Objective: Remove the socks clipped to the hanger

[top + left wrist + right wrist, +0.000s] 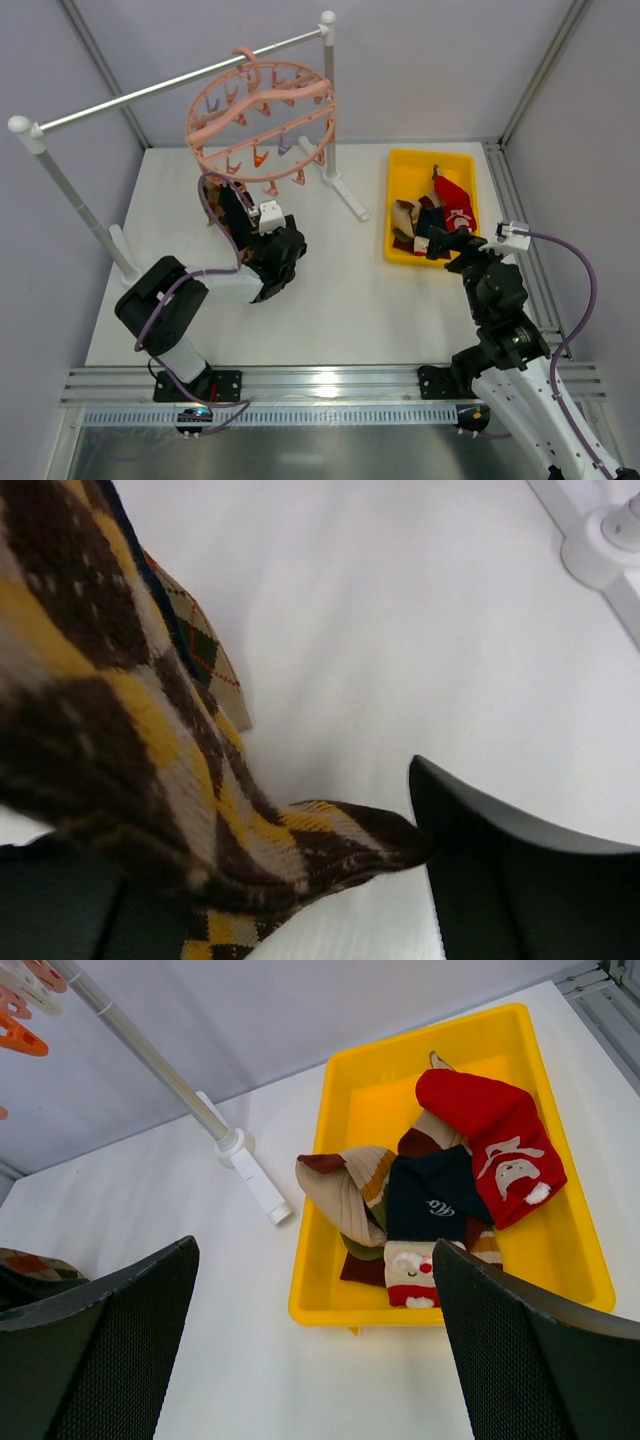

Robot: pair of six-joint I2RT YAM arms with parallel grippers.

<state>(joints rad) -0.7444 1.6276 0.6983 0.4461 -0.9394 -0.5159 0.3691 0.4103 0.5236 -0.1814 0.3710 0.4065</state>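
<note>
The salmon-pink hanger [262, 120] hangs by its hook from the grey rail, and its clips look empty. My left gripper [240, 215] is below it and open. In the left wrist view a brown and yellow argyle sock [130, 730] lies across the left gripper [270, 865]. It covers the left finger, and its tip touches the right finger [520, 880]. A tan argyle sock [205, 655] lies behind it. My right gripper [447, 245] [315, 1250] is open and empty over the near edge of the yellow tray [350, 1100]. Several removed socks [440, 1190] lie in the tray.
The grey rail [180, 85] rests on white posts, one at the left [60, 180] and one at the back centre [330, 100]. That post's foot [245, 1165] lies left of the tray. Orange hanger clips [20, 1035] show at the top left of the right wrist view.
</note>
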